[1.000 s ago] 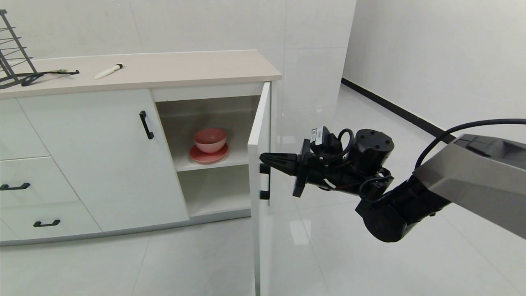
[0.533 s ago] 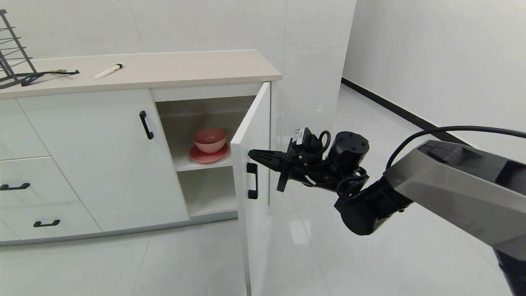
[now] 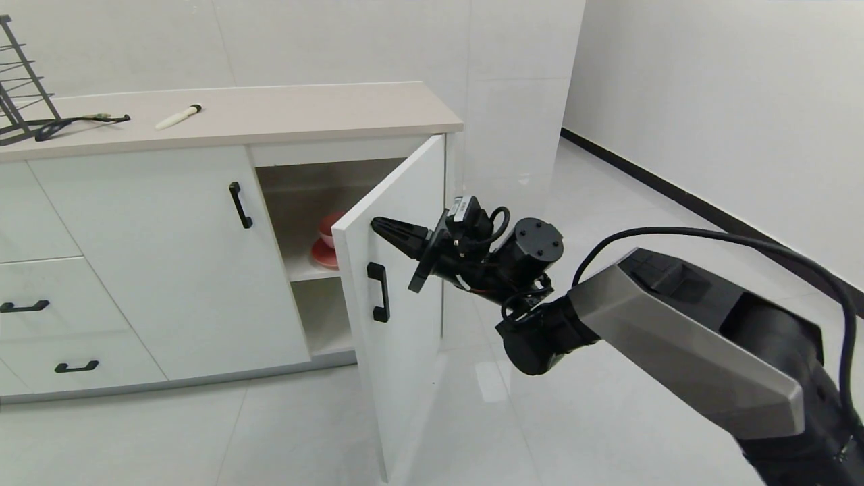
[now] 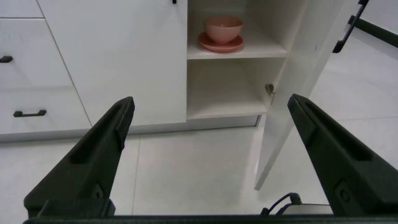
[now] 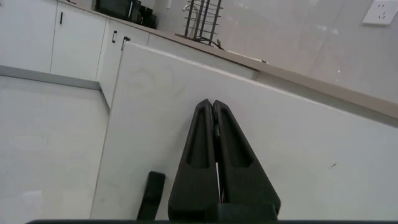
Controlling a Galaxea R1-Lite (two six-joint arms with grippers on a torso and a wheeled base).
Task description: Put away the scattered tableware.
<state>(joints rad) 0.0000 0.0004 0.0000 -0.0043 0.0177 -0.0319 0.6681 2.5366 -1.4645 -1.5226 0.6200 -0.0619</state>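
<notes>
Tableware lies in two places. A pink bowl (image 4: pixel 224 28) stands on a pink plate (image 4: pixel 221 43) on the upper shelf (image 4: pixel 261 51) of the cabinet's open compartment. In the head view the bowl (image 3: pixel 329 226) and plate (image 3: pixel 321 255) are partly hidden behind the cabinet door (image 3: pixel 398 297), which stands roughly halfway open. A pale utensil (image 3: pixel 179 117) lies on the desk (image 3: pixel 304 111) above, well apart from a black wire rack (image 3: pixel 17 81) at the desk's far left end. A dark, thin object (image 3: pixel 74 123) lies beside the rack; what it is cannot be told.

The right gripper (image 3: pixel 375 223) is at the door's outer face, near its free edge and just above the black handle (image 3: pixel 379 291). Its jaws are pressed together and hold nothing; the right wrist view shows the same gripper (image 5: pixel 212 104) tip-first against the white panel.

The left gripper (image 4: pixel 208 109) hangs low in front of the cabinet, facing the open compartment, with its jaws spread wide and nothing between them.
</notes>
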